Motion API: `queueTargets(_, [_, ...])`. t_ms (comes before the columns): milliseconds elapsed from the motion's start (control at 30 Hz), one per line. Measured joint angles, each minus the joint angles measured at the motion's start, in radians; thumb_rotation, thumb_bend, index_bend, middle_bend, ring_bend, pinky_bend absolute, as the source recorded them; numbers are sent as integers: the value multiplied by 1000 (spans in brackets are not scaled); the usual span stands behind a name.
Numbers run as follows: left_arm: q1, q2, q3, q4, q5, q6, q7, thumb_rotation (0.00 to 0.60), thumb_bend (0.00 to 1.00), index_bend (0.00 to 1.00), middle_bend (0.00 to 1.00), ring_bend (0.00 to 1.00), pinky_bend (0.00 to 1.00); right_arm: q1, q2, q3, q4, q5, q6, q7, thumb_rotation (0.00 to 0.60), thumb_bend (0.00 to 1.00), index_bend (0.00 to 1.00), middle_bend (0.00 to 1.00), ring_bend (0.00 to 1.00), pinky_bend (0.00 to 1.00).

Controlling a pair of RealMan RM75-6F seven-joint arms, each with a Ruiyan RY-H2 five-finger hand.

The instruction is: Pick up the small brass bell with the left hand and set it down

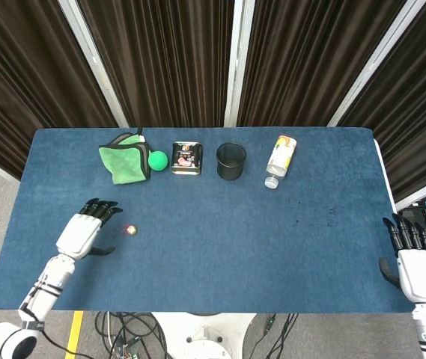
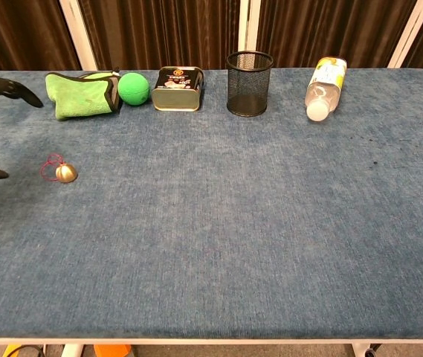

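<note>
The small brass bell [image 1: 131, 230] [image 2: 65, 172] lies on the blue table with a red loop of cord beside it. My left hand [image 1: 83, 232] hovers just left of the bell with its fingers spread and nothing in them. In the chest view only its dark fingertips [image 2: 10, 88] show at the left edge. My right hand [image 1: 416, 265] stays open past the table's right front corner, far from the bell.
Along the back of the blue table [image 1: 213, 247] stand a green cloth [image 1: 125, 163], a green ball [image 1: 158, 160], a small tin [image 1: 186, 158], a black mesh cup [image 1: 230, 161] and a lying plastic bottle [image 1: 280, 159].
</note>
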Motion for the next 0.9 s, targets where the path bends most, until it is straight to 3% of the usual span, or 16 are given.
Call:
queueTargets(200, [-26,-41,3,21,-42,-49,21,600,122,237,155,104,119,0,4,1,-1,-3,4,6,600,302,0,0,0,0])
queueTargets(533, [-53,-95,0,90,-75,-60,24,600,175,357,175,105,119,2,8,2,-6,-2,2,4,600,309,0,0,0,0])
queueTargets(900, [-91,-136,-4,147,-93,-92,3,600,197,387,180,105,143,2,10,3,-8,6,-1,1,600,346,0,0,0,0])
